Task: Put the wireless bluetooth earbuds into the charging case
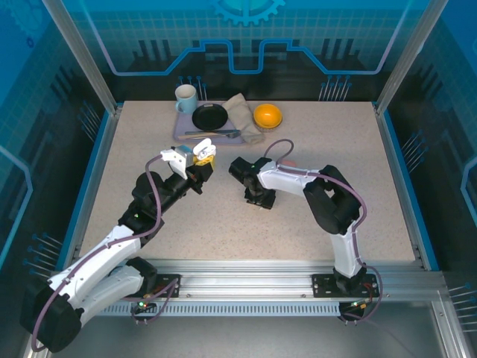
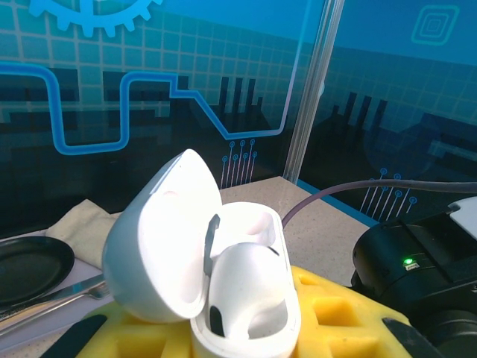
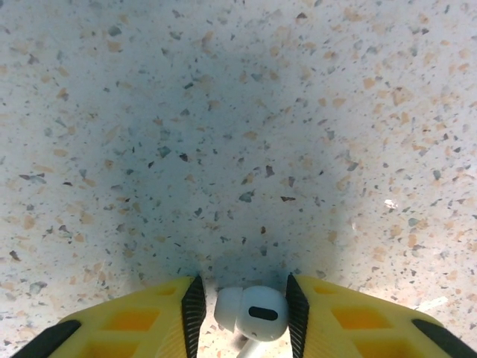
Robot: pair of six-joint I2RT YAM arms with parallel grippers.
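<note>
A: How was the left gripper [image 1: 203, 159] found over the speckled table [image 1: 313, 164]?

B: It was seen raised off the surface. Its yellow-padded fingers [image 2: 335, 313] were clamped on the white charging case [image 2: 250, 287], whose lid [image 2: 160, 239] was swung open.

A: And the right gripper [image 3: 247, 306]?

B: It was lowered to the tabletop with its jaws parted. A white earbud [image 3: 257, 313] was seen lying on the table between them. One black pad [image 3: 293, 309] was touched by it, and a sliver of table was left at the other, so the earbud was flanked, not clamped.
</note>
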